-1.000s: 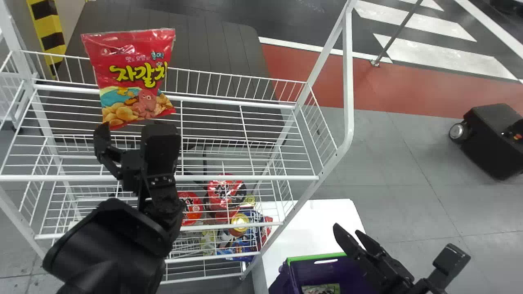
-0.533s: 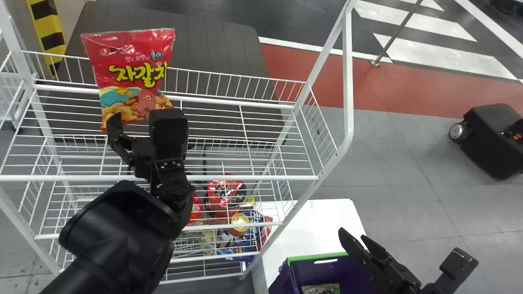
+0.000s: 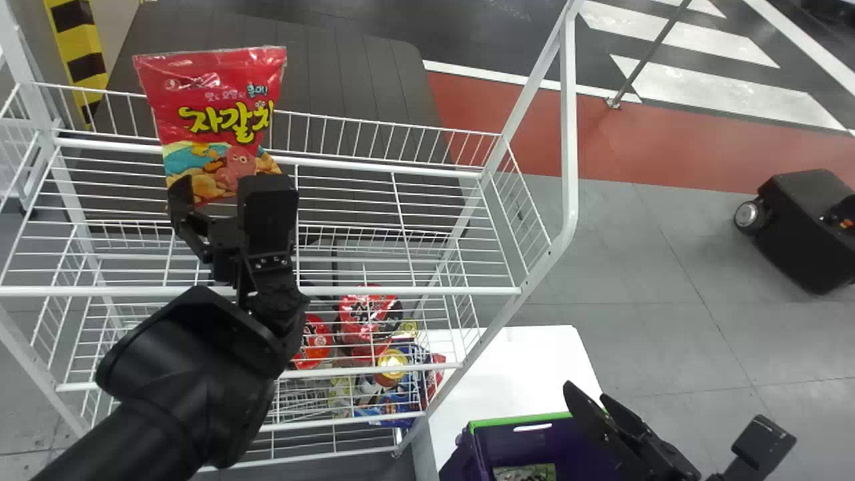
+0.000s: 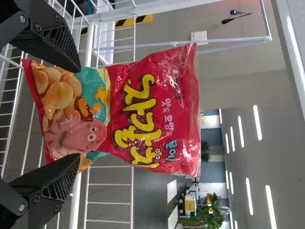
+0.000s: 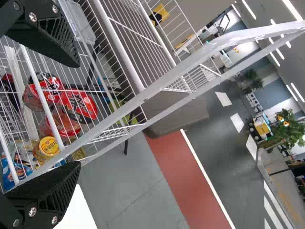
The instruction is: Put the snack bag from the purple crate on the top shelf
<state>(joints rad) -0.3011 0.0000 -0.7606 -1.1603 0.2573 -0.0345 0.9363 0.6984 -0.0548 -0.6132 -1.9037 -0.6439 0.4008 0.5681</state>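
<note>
Placement apparently complete: snack bag [image 3: 210,120] upright on the top shelf [image 3: 401,291], ungripped before my left end effector [image 3: 224,184], fingers parted. The left still moves in toward the bag; right end effector [image 3: 586,390], spread, hangs near the crate [image 3: 514,420].

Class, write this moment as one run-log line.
snack bag: upright, top shelf | left gripper: open, at bag | right gripper: open, near purple crate

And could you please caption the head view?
A red snack bag stands on the white wire top shelf, left gripper open at its base.
</note>
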